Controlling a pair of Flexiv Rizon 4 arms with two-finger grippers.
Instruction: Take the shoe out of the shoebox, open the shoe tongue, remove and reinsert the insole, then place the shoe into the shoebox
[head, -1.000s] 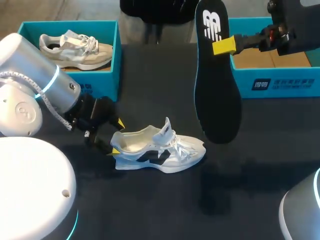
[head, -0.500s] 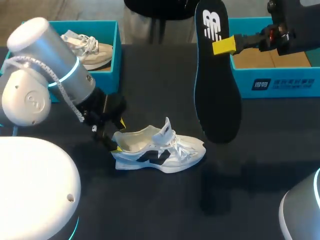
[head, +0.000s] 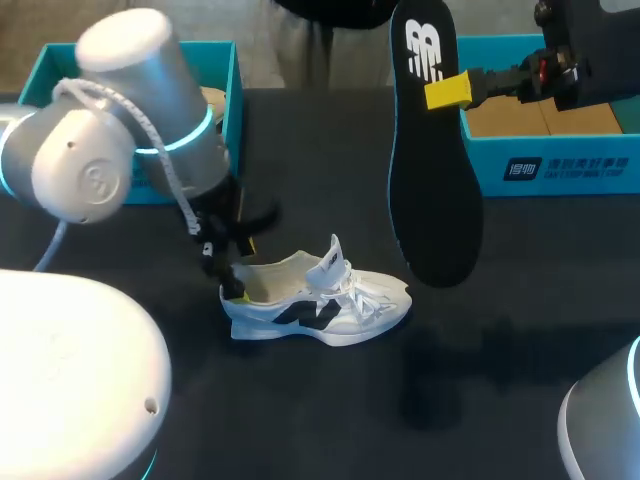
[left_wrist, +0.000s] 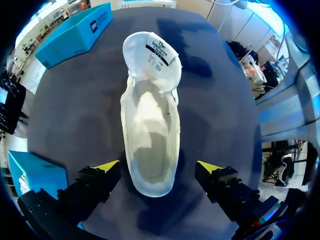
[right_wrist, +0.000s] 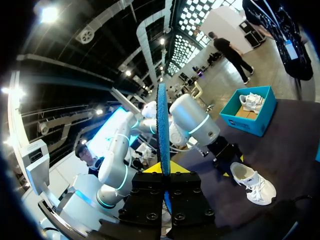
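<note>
Reinsertion stage, as judged from the layout. The right gripper (head: 440, 90) is clenched on the insole (head: 435, 200), one yellow tip showing on its near face; the right wrist view shows the insole (right_wrist: 162, 130) edge-on, rising straight up from between the fingers of that gripper (right_wrist: 164, 172). The insole hangs clear of the table with its long axis near vertical, logo end up at the grip and broader end down. The shoe (head: 320, 305) lies flat on the table, below and to the left-arm side of the insole's lower end; its long axis runs across the table, heel toward the left arm and toe toward the right arm. The tongue (head: 335, 260) stands raised and the opening faces upward. The left gripper (head: 238, 272) is released; in the left wrist view its fingers straddle the heel of the shoe (left_wrist: 150, 135) with a gap on each side, and the shoe's axis runs straight ahead of that gripper (left_wrist: 157, 170) toward the tongue (left_wrist: 156, 55). The left arm is nearer the shoe and is placed to steady the heel; the right arm alone carries the insole. The insole must probably tilt from vertical toward the shoe's axis, broad end leading toward the toe. The shoebox (head: 560, 165) stands open behind the right gripper.
</note>
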